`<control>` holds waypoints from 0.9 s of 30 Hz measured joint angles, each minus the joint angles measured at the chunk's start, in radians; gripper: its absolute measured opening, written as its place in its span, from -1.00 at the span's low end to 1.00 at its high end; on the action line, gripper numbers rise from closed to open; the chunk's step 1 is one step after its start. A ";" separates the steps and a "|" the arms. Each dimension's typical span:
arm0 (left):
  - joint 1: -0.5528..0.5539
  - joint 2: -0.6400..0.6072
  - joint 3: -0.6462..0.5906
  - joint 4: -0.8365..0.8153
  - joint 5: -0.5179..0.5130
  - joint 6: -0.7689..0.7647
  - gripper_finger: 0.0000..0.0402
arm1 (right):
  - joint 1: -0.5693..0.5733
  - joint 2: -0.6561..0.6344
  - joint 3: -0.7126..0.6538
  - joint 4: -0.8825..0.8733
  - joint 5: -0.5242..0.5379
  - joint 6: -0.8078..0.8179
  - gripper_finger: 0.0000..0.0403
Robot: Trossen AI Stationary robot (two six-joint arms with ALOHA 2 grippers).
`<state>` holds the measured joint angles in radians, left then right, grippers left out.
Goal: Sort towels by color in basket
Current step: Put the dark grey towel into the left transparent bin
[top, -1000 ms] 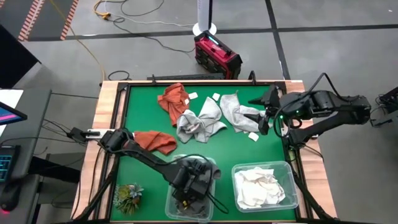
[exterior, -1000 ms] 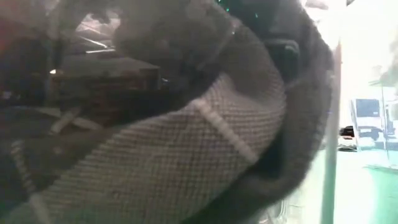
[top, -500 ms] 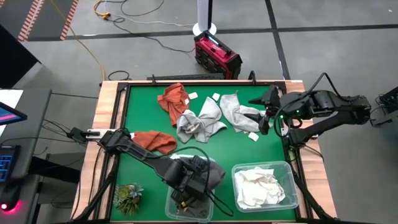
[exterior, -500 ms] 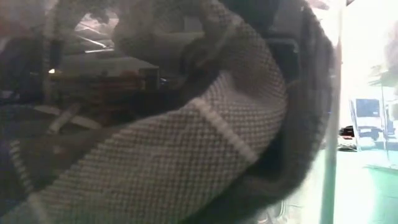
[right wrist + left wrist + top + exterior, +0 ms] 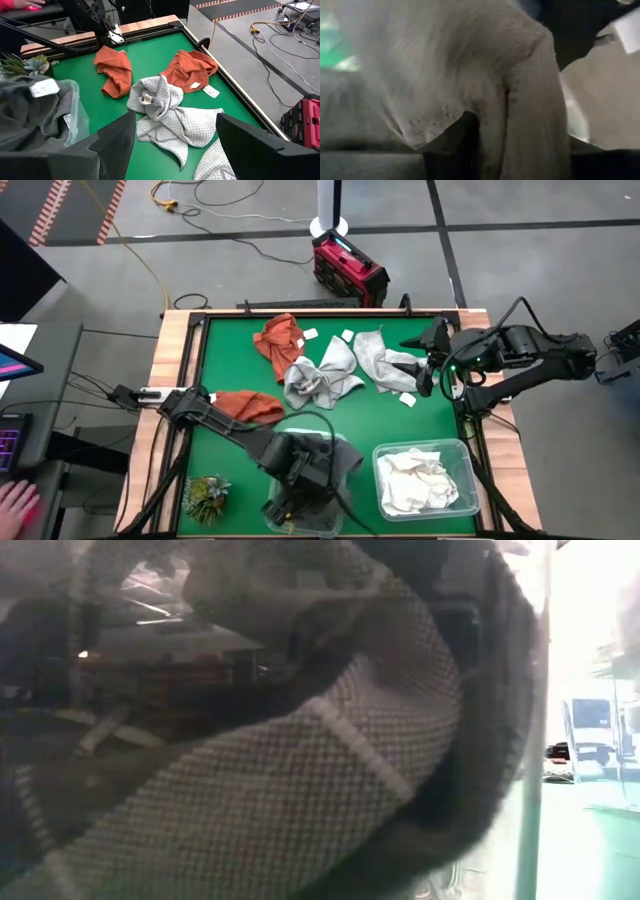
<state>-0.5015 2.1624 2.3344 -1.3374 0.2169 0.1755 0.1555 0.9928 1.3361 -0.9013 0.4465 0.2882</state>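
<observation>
A dark grey towel lies heaped in and over the rim of the clear bin at the near edge of the green counter, and the left gripper is raised above that bin; whether its jaws are grasping the cloth or have let go cannot be told, since grey fabric fills the left wrist view. The low view shows mostly dark weave pressed against the bin wall. Just right of that bin stands a second clear bin holding white towels. Beyond the dark-towel bin, toward the counter's middle, lie two light grey towels, close together, with an orange towel behind them and another orange towel to their left, near the left arm's base. The right gripper waits at the counter's right edge, beside the right-hand grey towel, its jaws spread wide and holding nothing. A small green plant sits left of the dark-towel bin.
</observation>
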 joint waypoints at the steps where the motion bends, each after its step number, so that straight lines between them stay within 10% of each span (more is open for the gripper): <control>1: -0.008 -0.001 0.000 0.003 -0.006 0.014 -0.26 | 0.000 0.000 0.000 -0.001 0.000 0.000 0.52; 15: 0.024 -0.003 -0.386 0.220 -0.169 0.053 -0.26 | 0.002 0.000 0.000 -0.004 0.000 0.001 0.52; 27: 0.039 -0.011 -0.334 0.298 -0.283 -0.072 -0.26 | 0.002 0.000 0.000 -0.004 0.000 0.002 0.52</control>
<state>-0.4627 2.1517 2.0005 -1.0398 -0.0657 0.1031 0.1570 0.9928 1.3361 -0.9051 0.4465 0.2901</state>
